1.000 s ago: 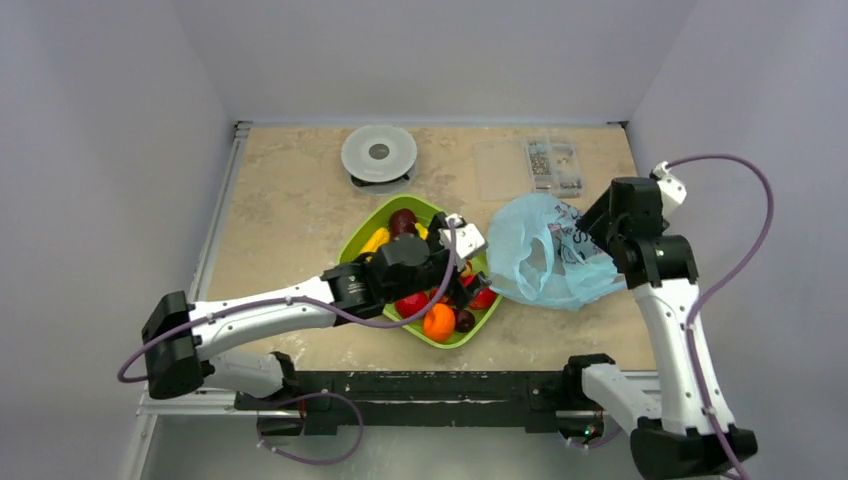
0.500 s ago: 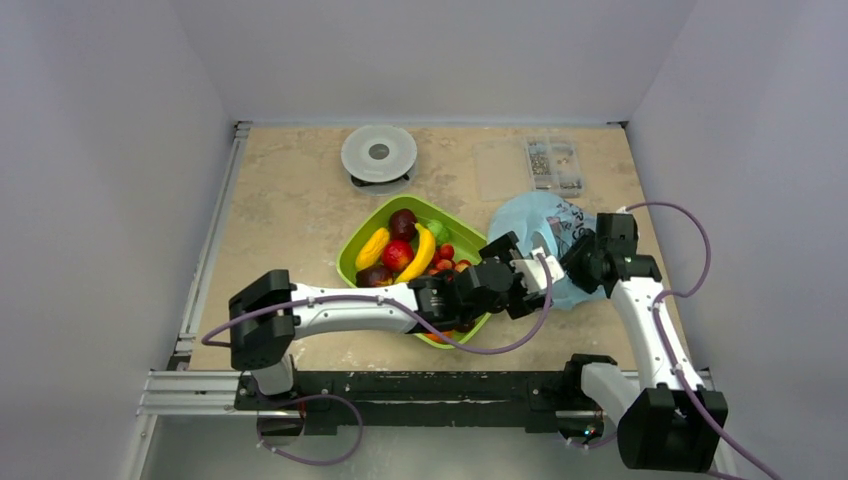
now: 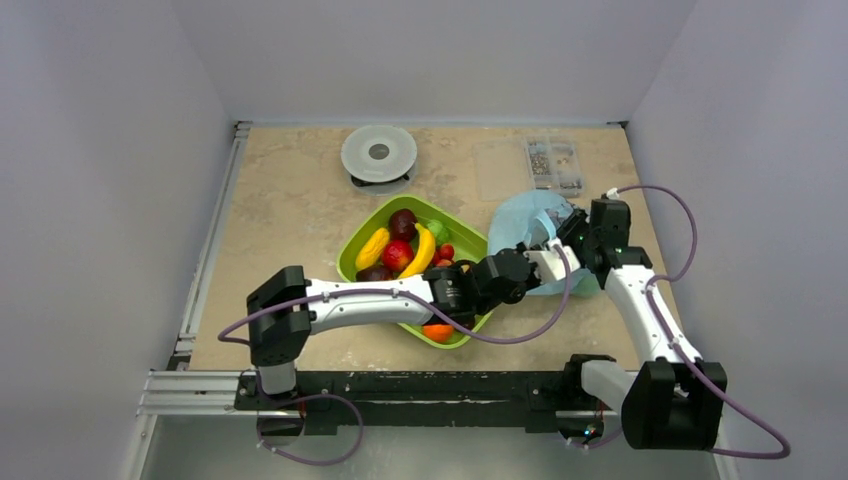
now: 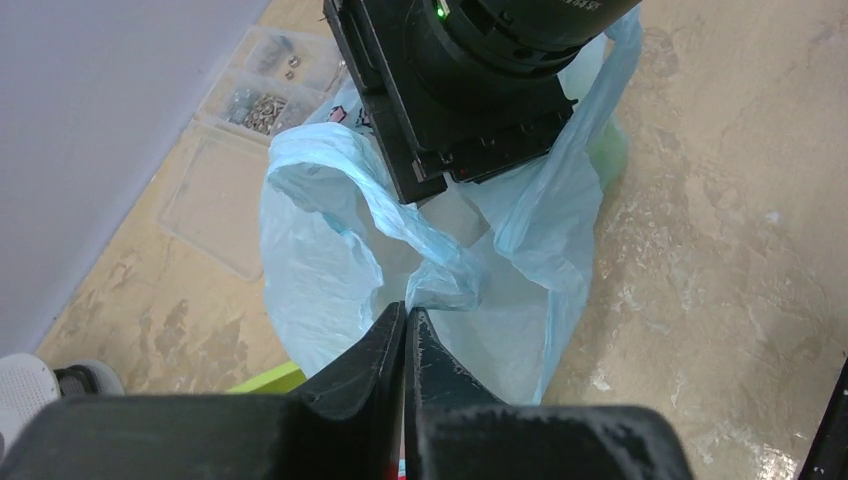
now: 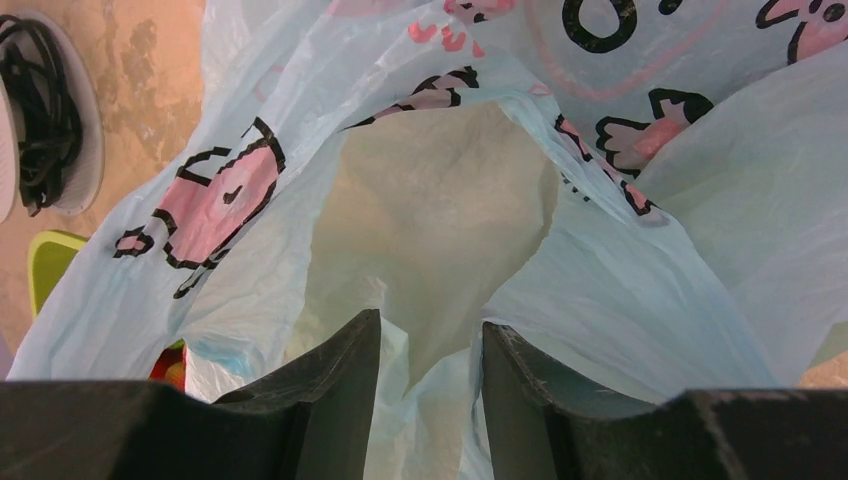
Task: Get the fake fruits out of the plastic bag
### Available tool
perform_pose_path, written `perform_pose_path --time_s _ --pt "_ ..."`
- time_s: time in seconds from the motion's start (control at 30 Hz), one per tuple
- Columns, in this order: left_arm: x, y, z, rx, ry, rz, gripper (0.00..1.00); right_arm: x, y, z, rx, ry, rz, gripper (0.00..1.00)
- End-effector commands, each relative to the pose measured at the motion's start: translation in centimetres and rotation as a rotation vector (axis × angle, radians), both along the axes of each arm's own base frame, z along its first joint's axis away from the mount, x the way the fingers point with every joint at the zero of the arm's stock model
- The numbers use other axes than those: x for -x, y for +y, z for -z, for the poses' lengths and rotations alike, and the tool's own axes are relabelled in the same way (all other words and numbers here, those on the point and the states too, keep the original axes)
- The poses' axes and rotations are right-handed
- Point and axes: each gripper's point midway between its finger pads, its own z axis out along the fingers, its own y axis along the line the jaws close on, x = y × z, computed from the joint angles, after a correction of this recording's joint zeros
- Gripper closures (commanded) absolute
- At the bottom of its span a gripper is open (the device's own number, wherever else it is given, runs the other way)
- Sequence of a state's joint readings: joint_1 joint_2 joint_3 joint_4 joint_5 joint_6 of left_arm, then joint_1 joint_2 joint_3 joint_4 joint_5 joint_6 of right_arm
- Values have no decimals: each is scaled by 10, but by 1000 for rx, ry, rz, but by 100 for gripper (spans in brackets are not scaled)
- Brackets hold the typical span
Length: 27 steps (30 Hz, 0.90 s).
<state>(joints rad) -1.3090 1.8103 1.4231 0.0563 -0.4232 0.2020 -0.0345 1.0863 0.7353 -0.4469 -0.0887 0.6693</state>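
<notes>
The light-blue plastic bag (image 3: 528,228) lies right of the green tray (image 3: 366,234), its mouth (image 5: 440,210) gaping. My left gripper (image 4: 408,310) is shut, pinching a fold of the bag's near rim (image 4: 440,285). My right gripper (image 5: 430,335) stands at the bag's far side with its jaws apart and loose film bunched between them. Fake fruits fill the tray: a banana (image 3: 425,250), a red ball (image 3: 398,256), a dark purple one (image 3: 403,221) and an orange (image 3: 437,332). A green shape (image 4: 608,155) shows through the bag's film; what it is I cannot tell.
At the back stand a round white disc (image 3: 379,153), a clear parts box (image 3: 553,163) and a flat clear lid (image 3: 497,168). The left arm reaches across the tray's near half. Grey walls close in on three sides.
My left arm swung from over the tray to the bag and snapped shut on its rim. My right gripper dropped toward the bag, and its jaws narrowed.
</notes>
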Motion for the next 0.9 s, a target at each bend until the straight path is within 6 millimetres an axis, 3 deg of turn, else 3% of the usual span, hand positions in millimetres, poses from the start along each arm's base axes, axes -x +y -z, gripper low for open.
perform_pose_path --time_s 0.0,0.13,0.23,0.3,0.4,0.5,0.73,0.8,0.87 --pt "-3 3 -33 82 -5 -2 100 -26 -4 -33 22 -113 22 60" --pt "0 7 -43 108 12 19 100 -18 -12 -40 72 -67 32 60" --pt "-1 11 -50 141 56 37 100 9 -28 -34 149 50 81 61" --pt "5 10 -55 166 115 76 100 26 -29 -34 157 95 75 61" --pt "20 17 -51 156 193 128 66 30 -20 -47 146 51 -1 57" --pt "32 23 -48 171 219 172 41 36 -12 -57 123 33 -41 57" --pt "33 19 -21 114 220 197 30 33 -3 -55 98 59 -101 58" --pt "31 15 -11 85 214 201 19 33 -7 -62 119 55 -93 58" --pt "18 10 -15 112 176 152 9 36 -14 -73 160 46 -78 57"
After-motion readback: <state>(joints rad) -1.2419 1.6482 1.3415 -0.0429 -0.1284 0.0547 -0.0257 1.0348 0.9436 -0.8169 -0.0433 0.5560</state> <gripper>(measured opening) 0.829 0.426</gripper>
